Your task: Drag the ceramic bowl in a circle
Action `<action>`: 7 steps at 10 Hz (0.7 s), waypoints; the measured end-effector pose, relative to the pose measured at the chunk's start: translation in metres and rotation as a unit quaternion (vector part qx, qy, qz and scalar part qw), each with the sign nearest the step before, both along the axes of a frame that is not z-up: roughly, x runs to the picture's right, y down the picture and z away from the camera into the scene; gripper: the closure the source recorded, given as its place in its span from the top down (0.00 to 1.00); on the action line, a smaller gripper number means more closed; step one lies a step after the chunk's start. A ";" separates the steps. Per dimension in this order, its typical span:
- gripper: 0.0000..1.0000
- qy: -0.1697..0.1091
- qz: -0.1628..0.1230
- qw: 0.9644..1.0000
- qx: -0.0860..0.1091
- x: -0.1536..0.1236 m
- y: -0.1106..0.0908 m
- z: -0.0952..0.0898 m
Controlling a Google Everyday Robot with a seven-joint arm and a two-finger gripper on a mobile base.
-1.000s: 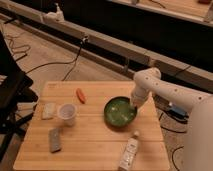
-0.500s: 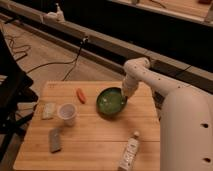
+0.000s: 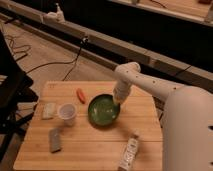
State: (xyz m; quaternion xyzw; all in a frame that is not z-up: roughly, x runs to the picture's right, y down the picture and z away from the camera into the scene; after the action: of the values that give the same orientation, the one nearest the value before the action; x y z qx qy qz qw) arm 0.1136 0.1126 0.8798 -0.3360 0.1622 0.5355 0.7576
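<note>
The claw (image 3: pixel 118 101) sits at the far rim of the bowl (image 3: pixel 102 112) in the middle of the counter (image 3: pixel 145 112), open or closed I cannot tell, and too wide a circle could shove the bowl into the cup (image 3: pixel 67 114) or carrot (image 3: pixel 80 95) close by.

Glossy ceramic bowl (image 3: pixel 102 112); wooden table (image 3: pixel 90 150); smooth end effector (image 3: pixel 117 101) at rim
</note>
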 end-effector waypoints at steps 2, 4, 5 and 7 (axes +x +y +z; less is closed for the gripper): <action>0.00 0.028 -0.008 1.000 -0.005 0.042 0.014 -0.003; 0.00 0.093 0.012 0.996 -0.001 0.105 0.009 0.003; 0.00 0.108 0.023 0.994 0.004 0.117 0.001 0.009; 0.00 0.112 0.050 0.992 0.017 0.110 -0.027 0.026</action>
State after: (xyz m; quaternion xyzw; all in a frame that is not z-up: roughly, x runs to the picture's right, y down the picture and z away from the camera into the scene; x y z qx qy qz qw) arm 0.2236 0.0852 0.9056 -0.2691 0.2197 0.6097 0.7124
